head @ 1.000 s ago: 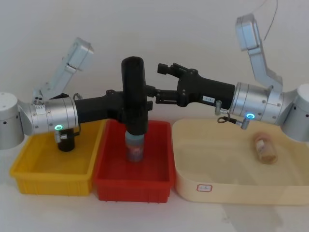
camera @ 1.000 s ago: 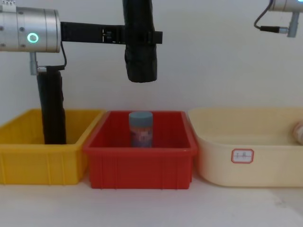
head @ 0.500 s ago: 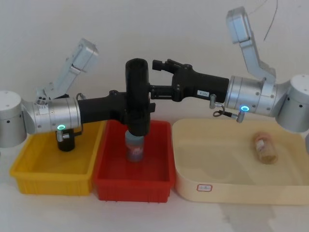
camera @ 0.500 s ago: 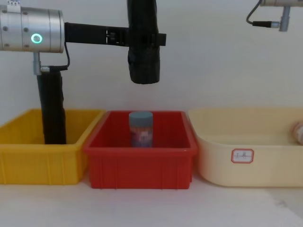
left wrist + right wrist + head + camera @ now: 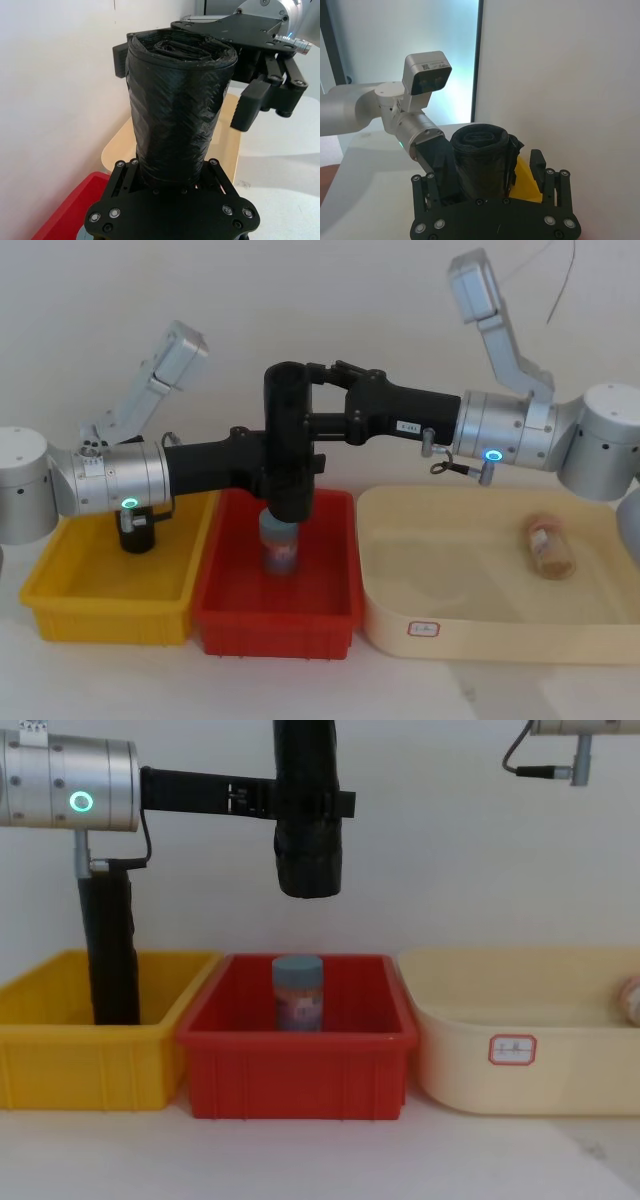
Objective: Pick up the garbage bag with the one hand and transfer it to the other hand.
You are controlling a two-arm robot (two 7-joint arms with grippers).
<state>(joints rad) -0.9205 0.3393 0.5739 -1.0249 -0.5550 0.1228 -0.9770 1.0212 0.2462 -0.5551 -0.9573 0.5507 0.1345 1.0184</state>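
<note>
Three bins side by side on the table: cream tub [image 5: 400,570] to the right, red bin [image 5: 296,1072] in the middle, yellow bin [image 5: 60,1065] to the left. Raised above the red bin, upright, the garbage bag [image 5: 289,440], its lower end hanging clear over a blue-lidded jar [image 5: 298,992] standing in that bin. Clamped round the roll's middle, reaching in from the left, the left gripper [image 5: 283,462] on the arm with the green-cyan ring light. Brought in from the right near the roll's top, the right gripper [image 5: 312,398], fingers [image 5: 250,102] spread wide to either side of the bag, not closed on it, holding nothing. Standing upright in the yellow bin, a second black roll [image 5: 110,948]. Lying in the cream tub, a small jar [image 5: 551,546].
</note>
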